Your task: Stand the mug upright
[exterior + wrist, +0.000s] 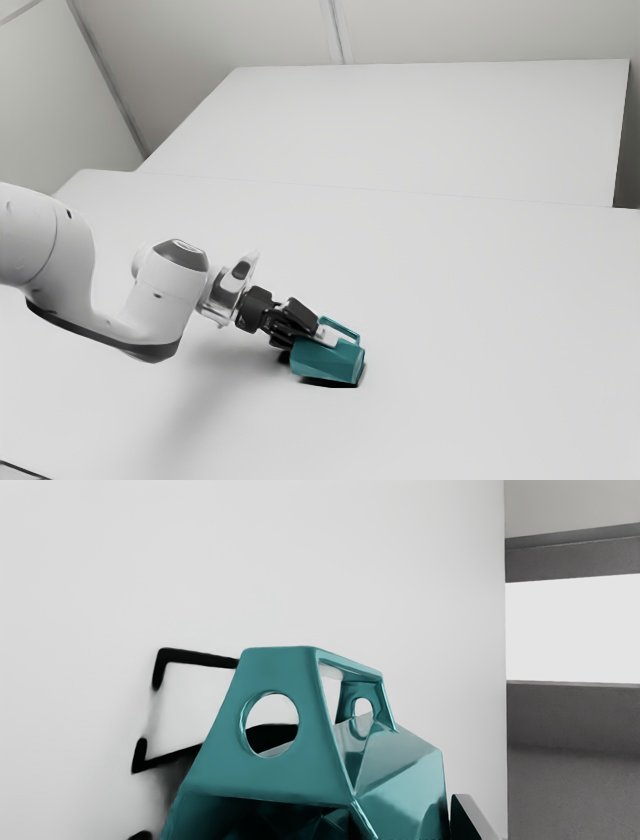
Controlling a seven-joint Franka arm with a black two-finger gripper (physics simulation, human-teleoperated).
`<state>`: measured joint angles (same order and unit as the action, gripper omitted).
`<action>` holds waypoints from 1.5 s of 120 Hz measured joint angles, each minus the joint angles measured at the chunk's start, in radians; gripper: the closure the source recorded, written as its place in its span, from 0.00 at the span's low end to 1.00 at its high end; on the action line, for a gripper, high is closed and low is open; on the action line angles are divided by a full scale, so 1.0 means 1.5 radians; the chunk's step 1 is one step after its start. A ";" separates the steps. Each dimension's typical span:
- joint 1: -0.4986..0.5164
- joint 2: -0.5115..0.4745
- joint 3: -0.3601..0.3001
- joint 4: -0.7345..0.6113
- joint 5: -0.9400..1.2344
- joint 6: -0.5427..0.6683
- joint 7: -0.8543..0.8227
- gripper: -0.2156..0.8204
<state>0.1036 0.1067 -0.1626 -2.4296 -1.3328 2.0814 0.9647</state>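
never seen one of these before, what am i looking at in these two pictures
The machine is a single white robot arm with a black two-finger pincer at its end, in a computer simulation. The exterior view is taken from beside the arm. The wrist view comes from a camera on the arm's hand, looking past the pincer.

At the white table is a teal, angular mug, tipped onto its side, with its handle uppermost. The pincer is right at the mug, but I cannot tell whether it has a firm hold.
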 joint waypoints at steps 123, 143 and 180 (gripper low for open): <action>-0.012 0.003 -0.009 0.281 0.736 0.011 -0.255 0.95; -0.013 0.021 -0.008 0.247 0.793 0.063 -0.351 0.96; -0.020 0.041 0.009 0.223 0.809 0.124 -0.475 0.95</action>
<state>0.0743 0.1678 -0.1488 -2.0952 -0.1196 2.2679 0.2524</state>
